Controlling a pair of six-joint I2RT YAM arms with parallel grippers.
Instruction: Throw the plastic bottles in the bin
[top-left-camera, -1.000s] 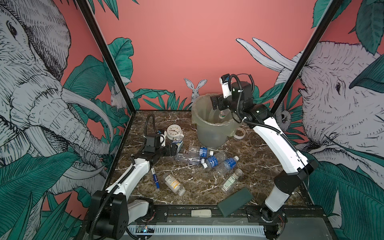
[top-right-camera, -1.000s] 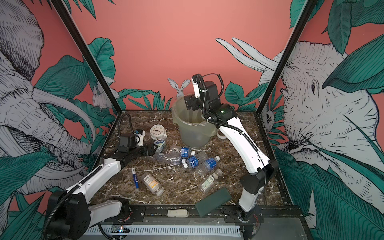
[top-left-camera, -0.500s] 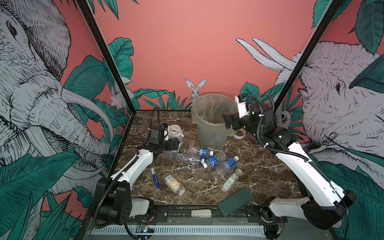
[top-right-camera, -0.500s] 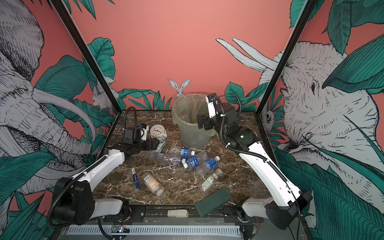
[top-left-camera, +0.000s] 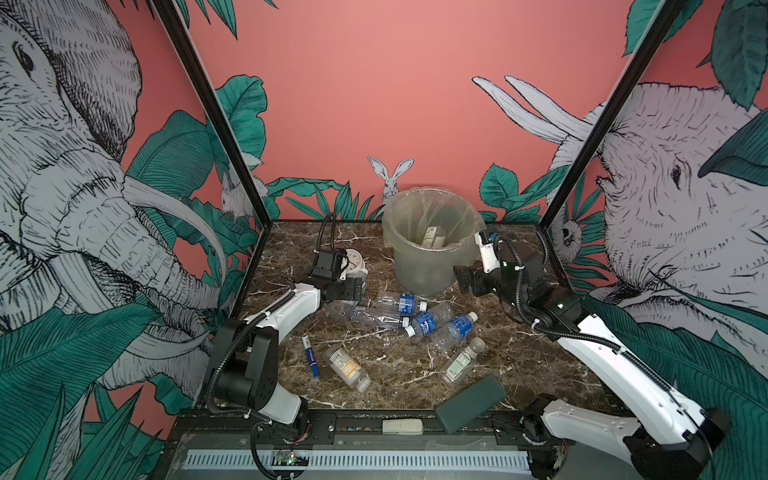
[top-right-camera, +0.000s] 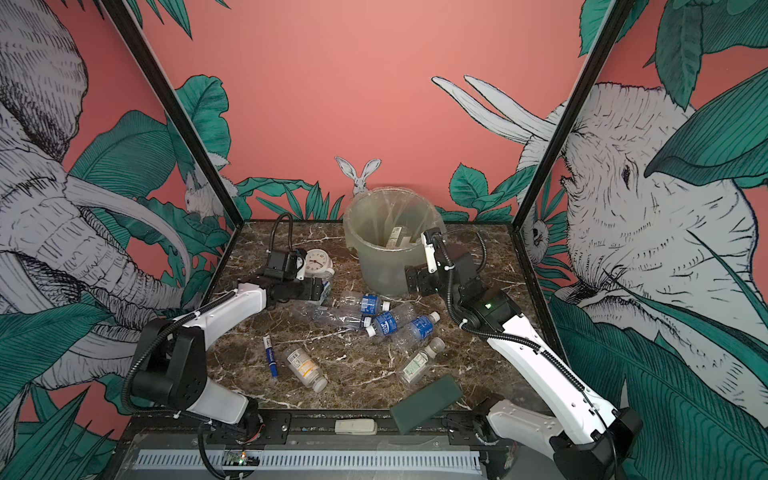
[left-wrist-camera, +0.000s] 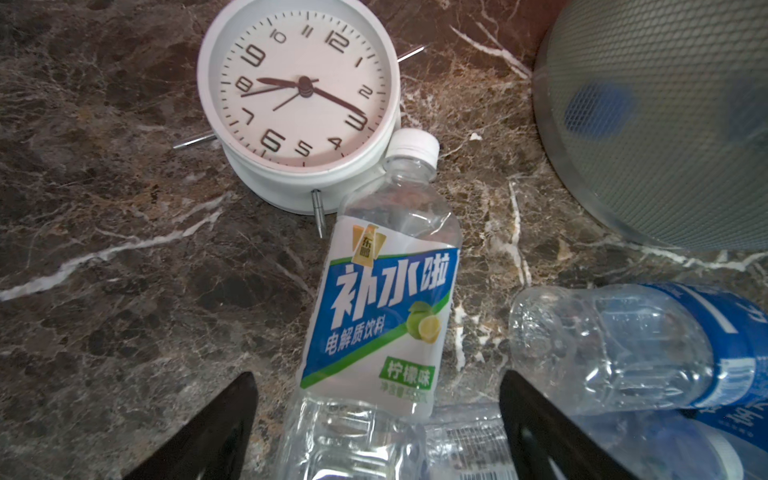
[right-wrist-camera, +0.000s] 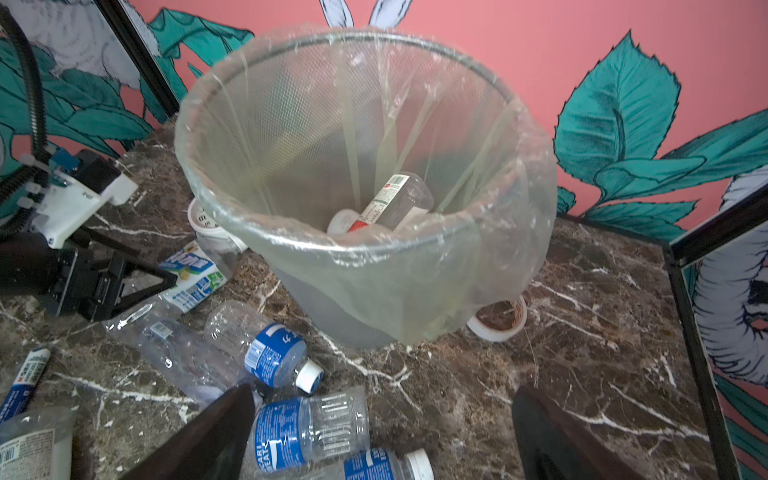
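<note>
The left gripper (left-wrist-camera: 377, 376) is standing wide open astride a lemon-label bottle (left-wrist-camera: 382, 316) lying just beside the clock (left-wrist-camera: 297, 95). The right gripper (right-wrist-camera: 382, 388) is hanging open, empty, near the bin (right-wrist-camera: 374, 299); more bottles (top-left-camera: 424, 322) are cluttering the bench (top-left-camera: 519, 365) between.

White arm links (top-left-camera: 286, 309), black joints (top-left-camera: 245, 368), corrugated black cables (top-left-camera: 582, 335)

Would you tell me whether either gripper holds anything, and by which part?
Nothing is held. The left gripper straddles the lemon-label bottle, jaws open; the right gripper is open and empty.
</note>
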